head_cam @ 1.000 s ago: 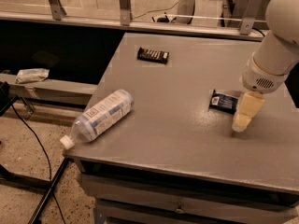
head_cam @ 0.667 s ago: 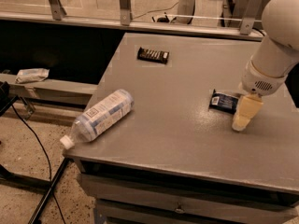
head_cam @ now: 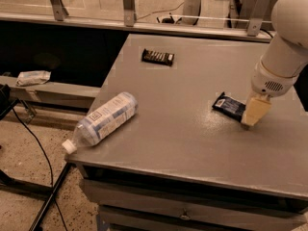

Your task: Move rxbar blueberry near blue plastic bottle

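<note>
The rxbar blueberry [head_cam: 228, 106], a flat dark navy bar, lies on the grey table [head_cam: 183, 81] at the right. My gripper [head_cam: 252, 117] hangs from the white arm with its pale fingers pointing down, tips at the table surface just right of the bar's right end and partly covering it. The blue plastic bottle [head_cam: 103, 119] lies on its side at the table's front left corner, its white cap [head_cam: 69, 147] poking over the edge. The bar and the bottle are far apart.
A black-brown bar with pale lettering [head_cam: 158, 57] lies at the table's back left. A glass railing with metal posts [head_cam: 127, 4] runs behind the table. A crumpled pale wrapper [head_cam: 32, 77] rests on a low ledge to the left. Cables cross the floor.
My gripper has shifted slightly left and down, closer against the navy bar's right end. The bar has turned and shifted slightly left; the bottle has not moved.
</note>
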